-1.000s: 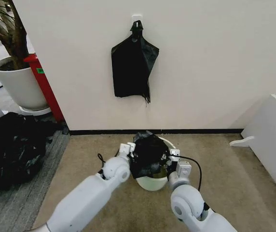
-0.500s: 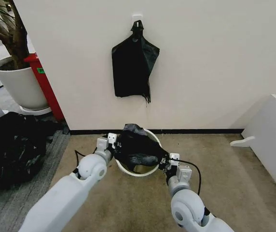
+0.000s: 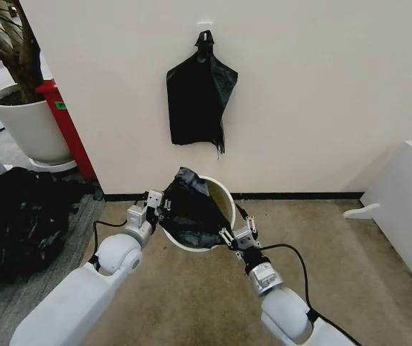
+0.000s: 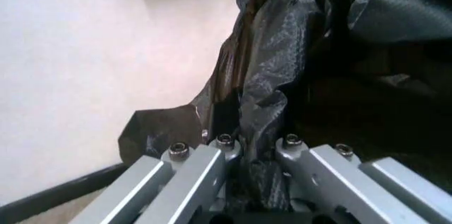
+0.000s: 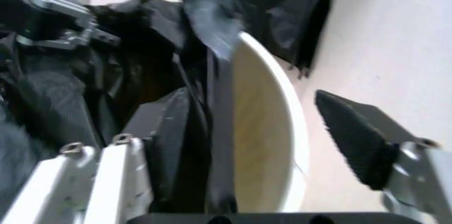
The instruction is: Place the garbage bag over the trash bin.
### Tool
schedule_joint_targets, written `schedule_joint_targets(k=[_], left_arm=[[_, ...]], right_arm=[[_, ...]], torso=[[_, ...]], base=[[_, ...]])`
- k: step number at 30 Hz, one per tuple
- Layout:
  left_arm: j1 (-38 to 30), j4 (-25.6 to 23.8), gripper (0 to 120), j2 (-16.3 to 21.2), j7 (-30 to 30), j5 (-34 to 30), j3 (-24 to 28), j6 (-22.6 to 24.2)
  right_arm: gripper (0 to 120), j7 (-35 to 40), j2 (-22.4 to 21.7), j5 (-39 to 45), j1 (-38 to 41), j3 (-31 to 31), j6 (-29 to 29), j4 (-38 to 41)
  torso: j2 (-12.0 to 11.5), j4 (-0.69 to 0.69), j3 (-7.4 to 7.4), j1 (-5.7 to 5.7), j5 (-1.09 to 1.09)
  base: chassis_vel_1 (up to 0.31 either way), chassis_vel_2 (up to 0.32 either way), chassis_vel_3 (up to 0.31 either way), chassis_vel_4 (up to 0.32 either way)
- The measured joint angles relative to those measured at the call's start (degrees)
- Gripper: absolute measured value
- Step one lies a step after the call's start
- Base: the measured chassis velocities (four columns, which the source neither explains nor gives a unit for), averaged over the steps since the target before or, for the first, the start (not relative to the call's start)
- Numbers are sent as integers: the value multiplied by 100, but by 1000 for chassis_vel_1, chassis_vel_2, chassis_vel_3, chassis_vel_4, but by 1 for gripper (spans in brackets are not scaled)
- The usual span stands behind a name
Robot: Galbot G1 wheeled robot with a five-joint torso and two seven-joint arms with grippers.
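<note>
Two hands share the garbage bag (image 3: 190, 210), which drapes over the tilted trash bin (image 3: 224, 205) at the wall's foot, covering its near and nine-o'clock side; the cream rim at three o'clock is bare. The left hand (image 3: 155, 204) pinches a fold of film at nine o'clock. The right hand (image 3: 236, 234), at five o'clock, has its fingers spread wide around the rim. I'd worry the thin film tears, or slips free if the bin tips further. No brand or readable writing is visible anywhere.
</note>
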Motion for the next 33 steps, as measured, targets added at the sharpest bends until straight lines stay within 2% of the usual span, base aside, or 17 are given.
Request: schedule_joint_targets(k=[2, 6, 11, 13, 17, 20, 25, 28, 33], left_arm=[[-31, 39, 1, -33, 5, 114, 124, -52], [-62, 120, 1, -76, 40, 261, 240, -130], [-128, 302, 1, -212, 110, 490, 432, -295], [-134, 309, 1, -217, 111, 494, 440, -298], [-169, 337, 1, -240, 108, 506, 480, -302], [-167, 337, 1, -240, 103, 512, 479, -302], [-90, 269, 1, -223, 95, 526, 453, -303], [-70, 229, 1, -210, 94, 526, 443, -306], [-15, 171, 1, -179, 124, 546, 407, -345]], right_arm=[[79, -68, 25, 27, 92, -39, 9, -83], [79, -101, 36, 123, 244, -97, -34, -158], [57, -34, 51, 435, 547, -187, -236, -308], [55, -25, 50, 440, 553, -187, -250, -314], [35, 86, 36, 456, 577, -146, -319, -385], [29, 109, 41, 459, 575, -112, -320, -388], [7, 126, 60, 447, 545, -80, -332, -397], [0, 127, 65, 444, 527, -61, -330, -397], [0, 126, 112, 504, 525, 62, -174, -368]], torso=[[0, -1, 0, 0, 1], [0, -1, 0, 0, 0], [0, 0, 0, 0, 0], [0, 0, 0, 0, 0], [0, 0, 0, 0, 1], [0, 0, 0, 0, 1], [0, 0, 0, 0, 1], [0, 0, -1, 0, 1], [0, 0, -1, 0, 1]], base=[[0, 0, 0, 0], [0, 0, 0, 0], [0, 0, 0, 0], [0, 0, 0, 0], [0, 0, 0, 0], [0, 0, 0, 0], [0, 0, 0, 0], [0, 0, 0, 0], [0, 0, 0, 0]])
